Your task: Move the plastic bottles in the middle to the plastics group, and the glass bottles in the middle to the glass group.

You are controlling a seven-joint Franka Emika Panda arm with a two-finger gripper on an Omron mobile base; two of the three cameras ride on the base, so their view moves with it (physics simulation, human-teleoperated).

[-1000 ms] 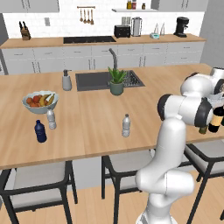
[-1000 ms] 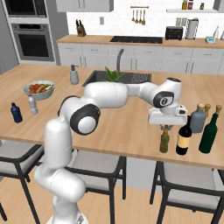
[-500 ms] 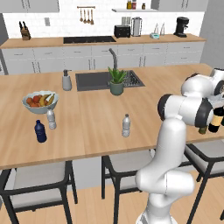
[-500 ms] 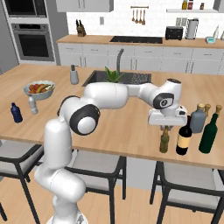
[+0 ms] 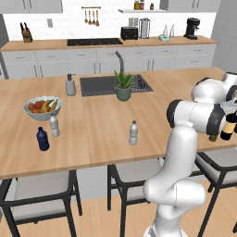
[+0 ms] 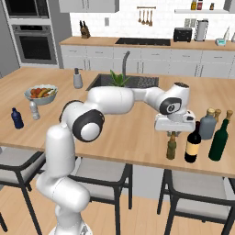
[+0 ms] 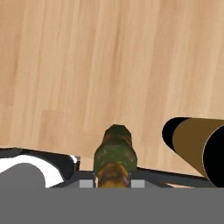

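Jaws were lowered over the neck of the olive-brown beer bottle near the right end of the worktop; from the hand view the bottle top sat between the finger tips at the bottom edge, but whether they were clamped on it or merely around it could not be told. The beer bottle was short and slim, amber-brown at the neck shading to olive-green lower down, and stood upright close to the worktop's front edge.

Just beside it, to the right, stood the tall dark wine bottle, with a cream label and a reddish band at the neck. Behind that was the stout grey-blue bottle with a dark cap, and at the far right a dark green bottle. A small amber-brown bottle was partly hidden behind the grey-blue one.

In the left base view, the clear water bottle, greyish with a grey cap and a pale label band, stood alone in the middle of the worktop, well apart from the arm. At the left end, the dark navy-blue bottle stood just beside a second small clear bottle, both near the fruit bowl.
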